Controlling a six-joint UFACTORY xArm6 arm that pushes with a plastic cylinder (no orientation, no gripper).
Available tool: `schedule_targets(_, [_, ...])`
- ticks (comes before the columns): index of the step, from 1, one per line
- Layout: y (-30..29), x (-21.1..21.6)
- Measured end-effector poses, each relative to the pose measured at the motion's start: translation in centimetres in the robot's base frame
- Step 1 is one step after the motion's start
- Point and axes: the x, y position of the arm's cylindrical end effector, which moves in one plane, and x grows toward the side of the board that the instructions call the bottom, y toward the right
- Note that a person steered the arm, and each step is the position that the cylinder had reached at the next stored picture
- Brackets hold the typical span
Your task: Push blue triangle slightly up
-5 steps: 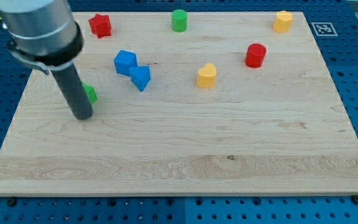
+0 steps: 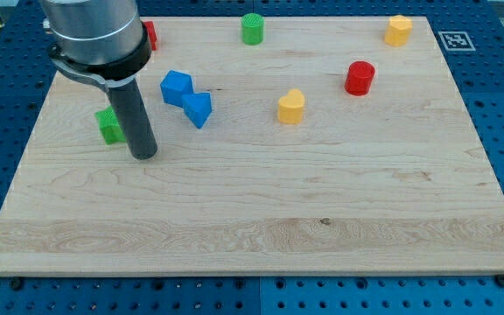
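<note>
Blue triangle [image 2: 198, 108] on the bench [image 2: 322, 201], touching the blue cube [image 2: 177, 87] at its upper left. My tip [image 2: 143, 156] rests lower left of the triangle, apart from it, beside a green block [image 2: 109, 126]. No hand present; rod touches nothing.

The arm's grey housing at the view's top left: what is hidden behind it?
A red block shows only as a sliver at the housing's right edge; its shape is covered. Lower, the rod partly covers a green block left of my tip.
</note>
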Motion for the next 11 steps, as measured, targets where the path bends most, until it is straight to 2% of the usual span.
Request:
schedule_targets(3, [0.1,0.0])
schedule_targets(4, [1.1,0.0])
schedule_targets(5, [5.5,0.0])
schedule_targets(6, [5.4,-0.5])
schedule_targets(7, [3.1,-2.9])
schedule_targets(8, [4.8,-3.8])
schedule_targets(11, [7.7,-10.2])
